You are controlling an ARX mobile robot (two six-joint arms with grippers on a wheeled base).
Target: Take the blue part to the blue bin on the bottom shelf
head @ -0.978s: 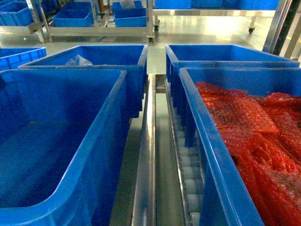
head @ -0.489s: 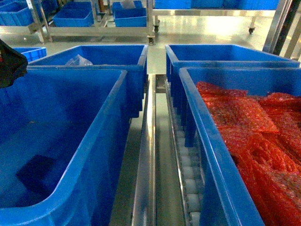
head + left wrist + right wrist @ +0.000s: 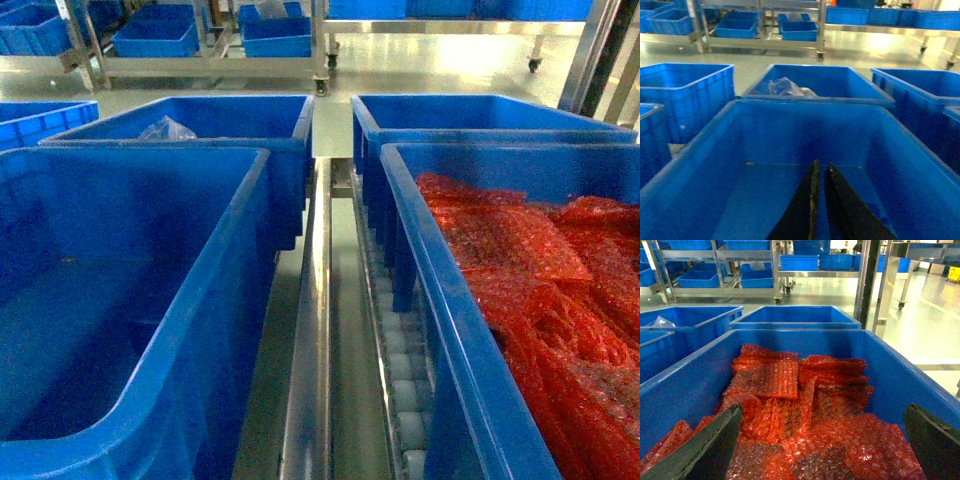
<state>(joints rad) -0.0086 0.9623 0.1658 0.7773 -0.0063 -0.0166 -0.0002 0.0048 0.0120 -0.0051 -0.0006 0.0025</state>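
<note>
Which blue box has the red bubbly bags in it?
The near right bin, under the right tool. It holds red bubble wrap bags; the other bins show none.

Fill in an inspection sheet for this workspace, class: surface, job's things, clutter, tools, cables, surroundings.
Surface: steel rail and white roller track run between the bins.
Job's things: near left blue bin holds a blue part.
Clutter: red bubble-wrap bags fill the right bin; clear plastic in the far left bin.
Tools: left tool shut, over the near left bin; right tool open, over the bags.
Cables: nothing seen.
Surroundings: steel racks with blue bins on a shiny floor.
</note>
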